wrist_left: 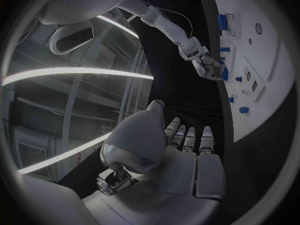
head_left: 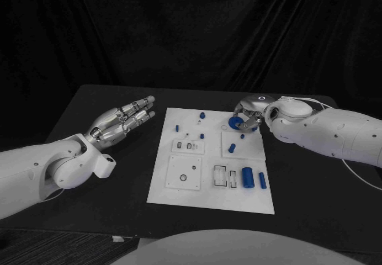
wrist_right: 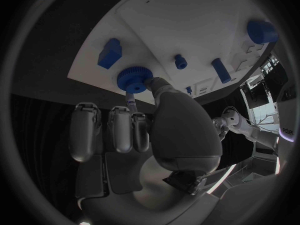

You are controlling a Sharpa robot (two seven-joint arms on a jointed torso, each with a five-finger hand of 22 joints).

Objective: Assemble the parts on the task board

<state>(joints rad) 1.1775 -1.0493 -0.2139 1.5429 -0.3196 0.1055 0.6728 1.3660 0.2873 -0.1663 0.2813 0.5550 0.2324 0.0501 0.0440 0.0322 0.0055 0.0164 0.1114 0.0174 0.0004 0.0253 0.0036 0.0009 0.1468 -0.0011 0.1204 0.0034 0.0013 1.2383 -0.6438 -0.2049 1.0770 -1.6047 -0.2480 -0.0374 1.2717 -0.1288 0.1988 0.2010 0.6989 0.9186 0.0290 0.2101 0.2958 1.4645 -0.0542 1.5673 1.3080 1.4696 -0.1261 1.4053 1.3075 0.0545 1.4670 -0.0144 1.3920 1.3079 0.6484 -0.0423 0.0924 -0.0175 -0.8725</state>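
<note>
While the right hand (head_left: pixel 248 117) pinches a blue toothed wheel (wrist_right: pixel 133 79) between thumb and a fingertip — its other fingers curled in beside it — it holds the piece at the far right edge of the task board (head_left: pixel 208 187). The step in hand looks like seating this wheel, so the next move calls for lining it up and pressing down. The left hand (head_left: pixel 123 122) hovers over the desk (head_left: pixel 104 199) beside the board — fingers straight, holding nothing.

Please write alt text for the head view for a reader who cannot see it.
The right hand pinches a blue gear at the far right edge of the white task board. The left hand hovers open beside the board.
</note>
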